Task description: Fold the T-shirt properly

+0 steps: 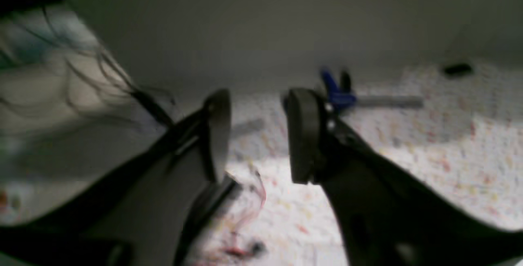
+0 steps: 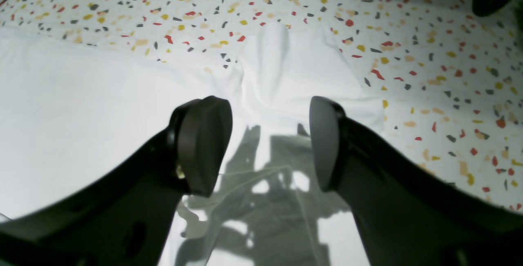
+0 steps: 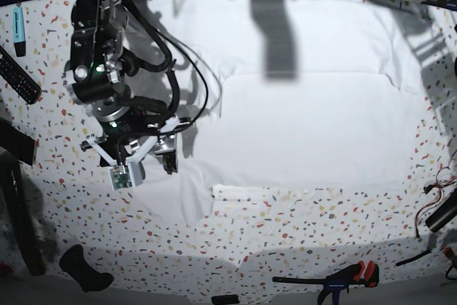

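White cotton covers most of the speckled table (image 3: 300, 223): the T-shirt (image 3: 307, 119) lies spread flat across the middle and far side, its near edge straight, with 1 sleeve (image 3: 171, 201) poking toward the near left.

On the left of the base view, the right arm (image 3: 107, 69) reaches down over that sleeve end. From its wrist camera, the right gripper (image 2: 269, 143) stands with both pads (image 2: 202, 145) wide apart and nothing between them, hanging well above the shirt, where a small bunched fold (image 2: 282, 65) lies beyond the tips near the cloth's edge.

The left gripper (image 1: 257, 135) shows only in its own blurred wrist view. Its 2 fingers (image 1: 300, 135) are parted with a clear gap, holding nothing, over bare speckled surface, with a blue clamp (image 1: 337, 90) beyond. In the base view that arm is almost out of sight at the right edge.

A clamp with red and blue handles (image 3: 343, 278) lies at the near edge, and a remote (image 3: 18, 75) sits far left.
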`<move>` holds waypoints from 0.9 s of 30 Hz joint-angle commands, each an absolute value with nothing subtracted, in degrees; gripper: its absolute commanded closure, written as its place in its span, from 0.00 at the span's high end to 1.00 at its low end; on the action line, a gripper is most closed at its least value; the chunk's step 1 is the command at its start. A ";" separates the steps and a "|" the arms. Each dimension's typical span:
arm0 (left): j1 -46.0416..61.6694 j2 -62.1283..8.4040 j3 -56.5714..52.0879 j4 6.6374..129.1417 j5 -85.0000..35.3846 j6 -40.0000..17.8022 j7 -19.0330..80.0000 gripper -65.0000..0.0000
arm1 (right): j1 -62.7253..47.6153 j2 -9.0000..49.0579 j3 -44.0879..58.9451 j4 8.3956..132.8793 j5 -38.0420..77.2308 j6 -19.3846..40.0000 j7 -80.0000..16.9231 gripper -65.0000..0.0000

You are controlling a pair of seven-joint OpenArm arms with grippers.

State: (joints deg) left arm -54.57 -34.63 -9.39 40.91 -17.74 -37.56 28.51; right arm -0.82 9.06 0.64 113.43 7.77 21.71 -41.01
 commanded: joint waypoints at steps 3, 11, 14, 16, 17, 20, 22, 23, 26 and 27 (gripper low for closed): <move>-58.54 -35.57 -9.61 29.26 -18.70 -38.74 23.73 0.39 | 0.14 9.19 0.73 114.65 8.19 22.33 -40.82 0.52; -58.08 -35.09 -9.61 11.03 -13.54 -38.35 14.35 0.39 | 0.14 9.19 0.73 114.65 8.32 23.62 -44.12 0.52; -58.06 -35.07 -9.61 6.09 -13.52 -38.15 9.50 0.39 | 0.14 9.19 0.73 114.65 11.31 24.82 -47.11 0.52; -57.91 -34.94 -9.61 3.84 -13.50 -38.17 8.45 0.39 | 0.14 9.19 0.73 114.65 13.52 25.87 -48.45 0.52; -57.65 -34.74 -9.61 3.29 -13.47 -38.17 8.71 0.39 | 0.14 9.19 0.73 114.65 14.46 26.20 -48.97 0.52; -55.55 -33.69 -9.61 3.36 -13.50 -38.19 8.91 0.39 | 0.12 9.19 0.73 114.65 15.68 26.20 -49.17 0.52; -52.99 -32.84 -9.61 3.36 -13.47 -38.17 8.45 0.39 | 0.12 9.19 0.73 114.65 15.66 26.20 -49.17 0.52; -51.22 -32.29 -9.61 3.36 -13.47 -38.15 6.94 0.39 | 0.12 9.17 0.73 114.65 15.66 26.17 -49.39 0.52; -46.63 -30.44 -9.61 3.36 -13.45 -38.15 2.04 0.39 | 0.12 9.19 0.73 114.65 15.66 26.17 -49.58 0.52; -45.58 -29.85 -9.61 3.36 -13.04 -38.13 1.34 0.39 | 0.14 9.19 0.73 114.65 15.66 26.20 -49.54 0.52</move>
